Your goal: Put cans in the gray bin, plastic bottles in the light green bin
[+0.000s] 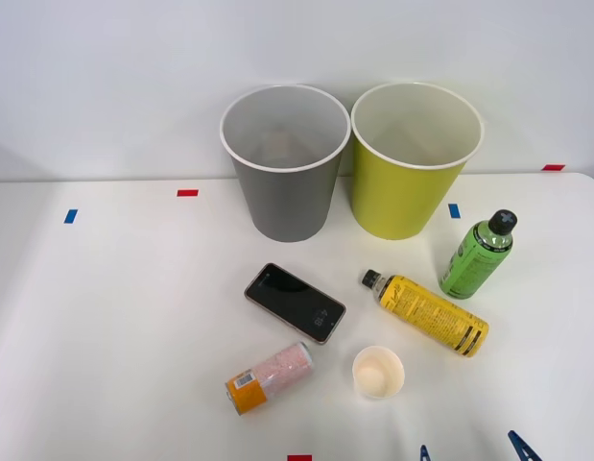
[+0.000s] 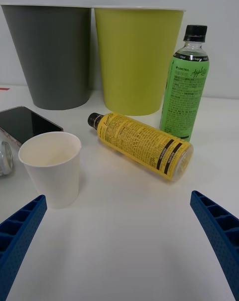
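Front view gives you the gray bin [image 1: 285, 182] and the light green bin [image 1: 412, 178] side by side at the table's [image 1: 114, 317] far edge. Near the green one, the green-labelled bottle [image 1: 479, 254] stands upright; the yellow bottle [image 1: 429, 313] lies beside it. Your pink can [image 1: 270, 377] lies nearer, in front of a black phone [image 1: 295, 303] and left of a white paper cup [image 1: 378, 373]. Your right gripper [image 2: 119, 241] hovers spread wide, holding nothing, the cup just ahead.
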Robot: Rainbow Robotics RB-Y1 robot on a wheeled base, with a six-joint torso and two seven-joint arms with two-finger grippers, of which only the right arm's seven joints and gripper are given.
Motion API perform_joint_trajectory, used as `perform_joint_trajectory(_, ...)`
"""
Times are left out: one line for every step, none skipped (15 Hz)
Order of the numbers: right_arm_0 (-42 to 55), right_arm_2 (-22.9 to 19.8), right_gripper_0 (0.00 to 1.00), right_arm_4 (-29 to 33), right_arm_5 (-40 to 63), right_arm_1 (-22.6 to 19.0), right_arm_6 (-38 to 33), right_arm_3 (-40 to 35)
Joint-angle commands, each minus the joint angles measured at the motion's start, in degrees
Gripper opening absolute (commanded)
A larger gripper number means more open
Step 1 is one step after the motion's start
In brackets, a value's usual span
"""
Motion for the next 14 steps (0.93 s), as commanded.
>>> perform_joint_trajectory(0.0, 0.0, 1.00, 0.0, 0.0, 0.0, 0.0, 0.0)
perform_joint_trajectory(0.0, 0.0, 1.00, 0.0, 0.0, 0.0, 0.0, 0.0)
perform_joint_trajectory(0.0, 0.0, 1.00, 0.0, 0.0, 0.0, 0.0, 0.0)
perform_joint_trajectory(0.0, 0.0, 1.00, 0.0, 0.0, 0.0, 0.0, 0.0)
perform_joint_trajectory(0.0, 0.0, 1.00, 0.0, 0.0, 0.0, 0.0, 0.0)
perform_joint_trajectory(0.0, 0.0, 1.00, 0.0, 0.0, 0.0, 0.0, 0.0)
perform_joint_trajectory(0.0, 0.0, 1.00, 0.0, 0.0, 0.0, 0.0, 0.0)
perform_joint_trajectory(0.0, 0.0, 1.00, 0.0, 0.0, 0.0, 0.0, 0.0)
perform_joint_trajectory(0.0, 0.0, 1.00, 0.0, 0.0, 0.0, 0.0, 0.0)
perform_joint_trajectory(0.0, 0.0, 1.00, 0.0, 0.0, 0.0, 0.0, 0.0)
perform_joint_trajectory(0.0, 0.0, 1.00, 0.0, 0.0, 0.0, 0.0, 0.0)
perform_joint_trajectory(0.0, 0.0, 1.00, 0.0, 0.0, 0.0, 0.0, 0.0)
perform_joint_trajectory(0.0, 0.0, 1.00, 0.0, 0.0, 0.0, 0.0, 0.0)
perform_joint_trajectory(0.0, 0.0, 1.00, 0.0, 0.0, 0.0, 0.0, 0.0)
